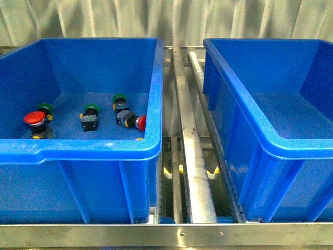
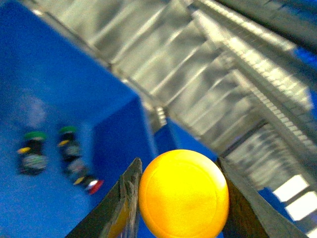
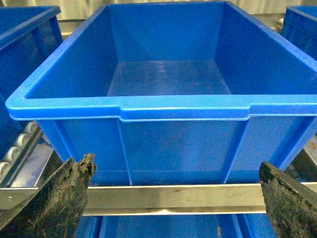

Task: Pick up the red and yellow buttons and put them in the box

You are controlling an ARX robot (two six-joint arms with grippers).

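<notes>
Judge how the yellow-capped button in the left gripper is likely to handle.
The yellow button looks like hard plastic, so probably stiff. Its smooth domed cap sits in the left gripper and may slip or twist. Set down, it would likely tip sideways, like one red button in the bin.

Front view: body-mounted, faces forward and down at mid range onto left bin (image 1: 104, 148) and right bin (image 1: 244, 112) side by side, roller rail (image 1: 200, 177) between them, frame bar (image 1: 156, 232) nearest the camera; no arms in it. Left wrist view: very close, tilted, blurred, looks along left gripper (image 2: 178, 161) past the yellow button (image 2: 183, 198) clamped there, into left bin's inside; shares that bin's floor and green-capped switches (image 2: 32, 151) with front view. Right wrist view: outside right bin, just above rim height, faces its near wall and interior between right gripper's (image 3: 176, 165) wide-spread fingers; shares that bin with front view.
</notes>
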